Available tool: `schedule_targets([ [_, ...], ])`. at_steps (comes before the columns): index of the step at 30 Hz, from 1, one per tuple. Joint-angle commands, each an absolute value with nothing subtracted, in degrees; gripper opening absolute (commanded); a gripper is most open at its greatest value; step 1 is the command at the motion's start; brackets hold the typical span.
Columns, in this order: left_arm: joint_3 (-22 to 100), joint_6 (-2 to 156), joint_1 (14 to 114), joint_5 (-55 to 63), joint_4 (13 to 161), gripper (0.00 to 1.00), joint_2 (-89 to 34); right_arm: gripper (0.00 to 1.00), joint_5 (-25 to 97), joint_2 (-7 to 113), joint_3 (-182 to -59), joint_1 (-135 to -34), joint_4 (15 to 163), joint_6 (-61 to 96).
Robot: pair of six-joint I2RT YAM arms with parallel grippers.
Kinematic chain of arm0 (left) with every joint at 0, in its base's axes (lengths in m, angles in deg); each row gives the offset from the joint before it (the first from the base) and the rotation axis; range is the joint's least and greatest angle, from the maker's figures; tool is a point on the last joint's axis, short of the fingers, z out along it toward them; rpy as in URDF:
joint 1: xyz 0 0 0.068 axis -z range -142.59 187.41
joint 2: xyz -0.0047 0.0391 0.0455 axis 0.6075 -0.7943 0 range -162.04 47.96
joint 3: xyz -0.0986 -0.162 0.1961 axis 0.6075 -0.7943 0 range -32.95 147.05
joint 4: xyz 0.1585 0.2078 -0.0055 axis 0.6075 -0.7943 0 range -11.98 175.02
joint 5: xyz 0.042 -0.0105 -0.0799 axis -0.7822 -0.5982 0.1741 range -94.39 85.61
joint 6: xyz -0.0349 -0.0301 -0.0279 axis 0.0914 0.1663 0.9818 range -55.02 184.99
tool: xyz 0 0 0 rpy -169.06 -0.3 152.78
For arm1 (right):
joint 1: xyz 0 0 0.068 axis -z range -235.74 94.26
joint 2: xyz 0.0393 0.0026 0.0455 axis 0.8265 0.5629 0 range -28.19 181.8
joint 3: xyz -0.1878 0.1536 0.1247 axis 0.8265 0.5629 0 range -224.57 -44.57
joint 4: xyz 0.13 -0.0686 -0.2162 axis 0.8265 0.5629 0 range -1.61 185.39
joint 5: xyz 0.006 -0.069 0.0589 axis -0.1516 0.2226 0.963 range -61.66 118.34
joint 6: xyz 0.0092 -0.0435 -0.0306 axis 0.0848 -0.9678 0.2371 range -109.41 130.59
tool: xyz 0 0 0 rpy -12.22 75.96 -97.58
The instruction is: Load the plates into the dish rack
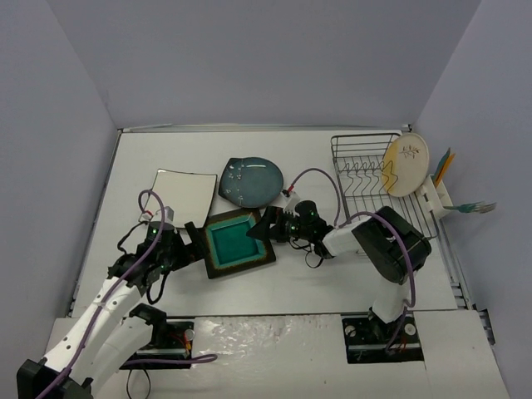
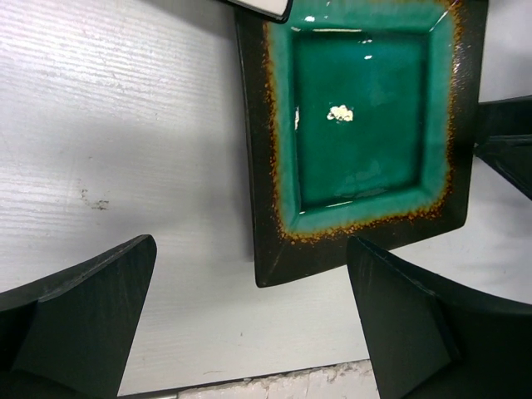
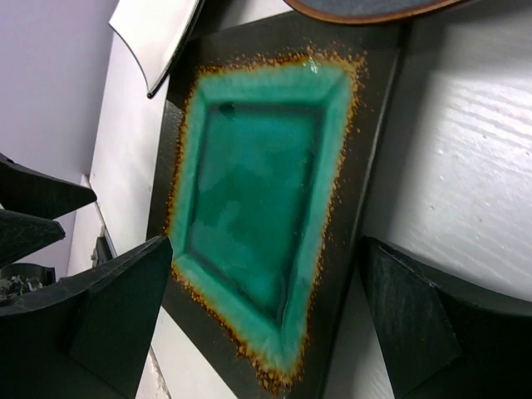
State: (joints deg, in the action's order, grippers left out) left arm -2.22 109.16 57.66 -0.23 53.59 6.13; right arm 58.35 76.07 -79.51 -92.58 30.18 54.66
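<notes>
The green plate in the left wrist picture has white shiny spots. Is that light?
Left wrist view: yes, light glints on the glaze at the top of the black square plate; the white speck in its middle could be a crumb instead. Right wrist view: only a soft sheen there. Top external view: a thin glint along its upper inner rim.

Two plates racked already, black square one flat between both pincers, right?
No, one: only the cream-and-yellow plate stands in the dish rack, per the top view. The black square plate does lie flat between left pincer and right pincer.
</notes>
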Motion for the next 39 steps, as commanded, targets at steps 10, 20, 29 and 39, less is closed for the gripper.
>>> schedule_targets([
  [10,-1.13,109.19,57.62,0.91,56.37,0.96,2.66,0.3,54.01,80.95,-77.28,-93.06,34.96,53.19],
  [20,0.99,108.63,57.57,0.74,54.91,0.96,3.25,0.0,51.72,74.65,-76.45,-92.97,41.59,49.59],
  [29,4.08,108.05,57.59,0.91,52.44,0.96,4.98,0.0,48.5,58.04,-77.44,-92.92,63.88,42.79],
  [39,10.11,105.13,57.53,-0.88,49.25,0.96,4.76,0.0,38.37,41.24,-87.91,-92.92,87.06,33.54],
])
